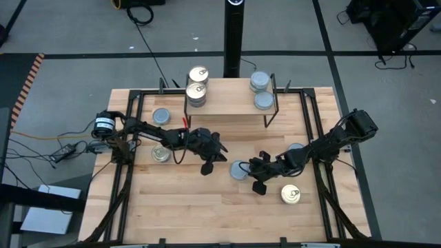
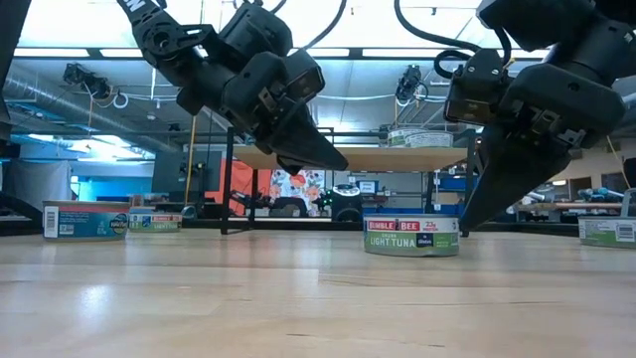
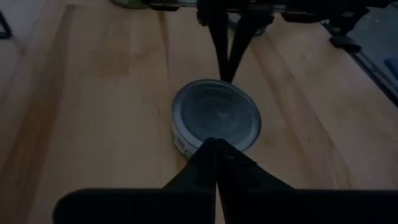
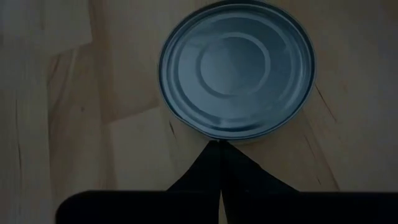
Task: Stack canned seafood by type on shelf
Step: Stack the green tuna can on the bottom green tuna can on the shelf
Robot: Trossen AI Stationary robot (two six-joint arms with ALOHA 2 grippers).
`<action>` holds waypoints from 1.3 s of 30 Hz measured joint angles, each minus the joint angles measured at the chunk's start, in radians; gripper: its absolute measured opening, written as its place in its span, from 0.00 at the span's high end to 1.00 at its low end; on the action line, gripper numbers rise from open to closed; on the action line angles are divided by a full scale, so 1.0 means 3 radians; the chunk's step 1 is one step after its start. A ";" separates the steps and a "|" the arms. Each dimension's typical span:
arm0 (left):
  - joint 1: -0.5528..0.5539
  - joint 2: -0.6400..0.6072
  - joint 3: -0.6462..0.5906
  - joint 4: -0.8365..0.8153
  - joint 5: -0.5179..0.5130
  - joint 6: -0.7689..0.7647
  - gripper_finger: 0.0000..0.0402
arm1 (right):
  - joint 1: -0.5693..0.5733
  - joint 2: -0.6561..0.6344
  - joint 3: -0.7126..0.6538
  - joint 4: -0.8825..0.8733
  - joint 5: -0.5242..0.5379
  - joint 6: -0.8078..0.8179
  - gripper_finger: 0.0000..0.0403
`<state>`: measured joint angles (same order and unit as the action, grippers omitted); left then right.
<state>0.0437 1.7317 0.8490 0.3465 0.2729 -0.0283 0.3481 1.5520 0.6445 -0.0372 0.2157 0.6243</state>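
Left gripper [image 1: 222, 157] clenched empty, above table centre, tip aimed at blue-grey tin [image 1: 238, 170] lying flat on slatted tabletop [image 1: 207, 207]. Right gripper [image 1: 249, 165] clenched empty too, tips just beside same tin from opposite side; contact unclear. In low view, label reads light tuna [image 2: 411, 237]. Gold-top tin [image 1: 290, 195] near right gripper, further toward front edge. Shelf [image 1: 231, 96] at back: gold-top tins [image 1: 197, 83] stacked at left end, blue-grey tins [image 1: 261, 90] at right end. Loose tins [image 1: 160, 135] beside left arm on tabletop.
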 joint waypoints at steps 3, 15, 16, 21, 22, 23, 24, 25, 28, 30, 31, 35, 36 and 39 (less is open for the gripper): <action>0.0000 0.0000 0.0000 -0.0009 -0.0029 -0.0011 0.95 | -0.0012 0.0000 0.0000 0.0008 -0.0003 -0.0002 0.97; 0.0000 0.0003 0.0000 -0.0218 -0.0180 -0.0279 0.80 | -0.0107 0.0000 0.0000 0.0276 -0.0111 -0.0268 0.97; 0.0000 0.0003 0.0000 -0.0234 -0.0191 -0.0330 0.79 | -0.0107 0.0000 0.0000 0.0275 -0.0112 -0.0278 0.97; 0.0000 0.0003 0.0000 -0.0269 -0.0200 -0.0514 0.78 | -0.0107 0.0000 0.0000 0.0279 -0.0112 -0.0322 0.97; 0.0000 0.0003 0.0000 -0.0268 -0.0200 -0.0545 0.78 | -0.0107 0.0000 0.0000 0.0297 -0.0111 -0.0349 0.97; 0.0000 0.0003 0.0000 -0.0268 -0.0200 -0.0579 0.78 | -0.0112 0.0000 0.0000 0.0331 -0.0101 -0.0374 0.97; 0.0000 0.0003 0.0000 -0.0265 -0.0200 -0.0624 0.78 | -0.0121 0.0000 0.0000 0.0366 -0.0097 -0.0413 0.97; 0.0000 0.0004 0.0000 -0.0256 -0.0200 -0.0652 0.78 | -0.0134 0.0000 0.0000 0.0401 -0.0097 -0.0439 0.97; -0.0014 0.0004 0.0000 -0.0225 -0.0209 -0.0726 0.78 | -0.0188 0.0000 0.0000 0.0465 -0.0095 -0.0514 0.97; -0.0029 0.0004 0.0000 -0.0227 -0.0233 -0.0729 0.78 | -0.0226 0.0000 0.0000 0.0474 -0.0095 -0.0524 0.97; -0.0038 0.0004 0.0000 -0.0226 -0.0245 -0.0730 0.78 | -0.0244 0.0000 0.0000 0.0473 -0.0095 -0.0524 0.97; -0.0064 0.0005 0.0000 -0.0204 -0.0322 -0.0716 0.78 | -0.0294 0.0000 0.0000 0.0473 -0.0111 -0.0527 0.97; -0.0067 0.0005 0.0000 -0.0183 -0.0334 -0.0715 0.78 | -0.0301 0.0000 0.0000 0.0474 -0.0159 -0.0543 0.97; -0.0069 0.0005 0.0000 -0.0136 -0.0348 -0.0709 0.78 | -0.0293 -0.0022 0.0001 0.0462 -0.0388 -0.0607 0.97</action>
<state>0.0231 1.7332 0.8490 0.3056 0.1685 -0.2410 0.2601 1.5454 0.6449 0.1015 0.0993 0.4421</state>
